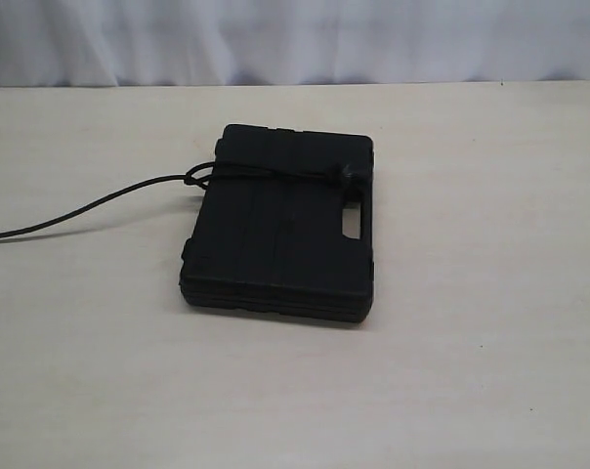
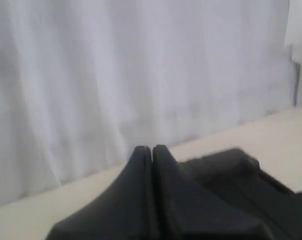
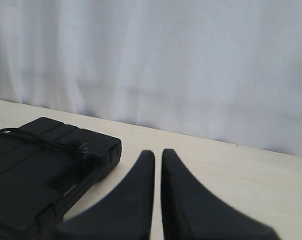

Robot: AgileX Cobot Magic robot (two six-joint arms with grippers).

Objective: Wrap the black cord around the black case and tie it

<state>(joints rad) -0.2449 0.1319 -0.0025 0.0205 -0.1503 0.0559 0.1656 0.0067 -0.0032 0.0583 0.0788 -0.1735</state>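
**Exterior view.** The black case (image 1: 280, 230) lies flat near the middle of the desk (image 1: 471, 391), with its handle slot toward the desk's right edge. The black cord (image 1: 266, 174) crosses the case's far end. It has a fuzzy knot at the right side and a small loop at the left side, and its free length trails over the desk toward the left edge.

**Left wrist view.** The left gripper (image 2: 151, 148) is held about level, pointing at the white curtain (image 2: 116, 75). Its fingers are pressed together with nothing between them. The case (image 2: 231, 165) shows as a blur just beyond.

**Right wrist view.** The right gripper (image 3: 157, 152) is also level and faces the curtain (image 3: 191, 60). Its fingers are closed to a hairline and hold nothing. The case (image 3: 26, 175), with the cord (image 3: 41, 140) across it, lies beside the gripper, not touching it.
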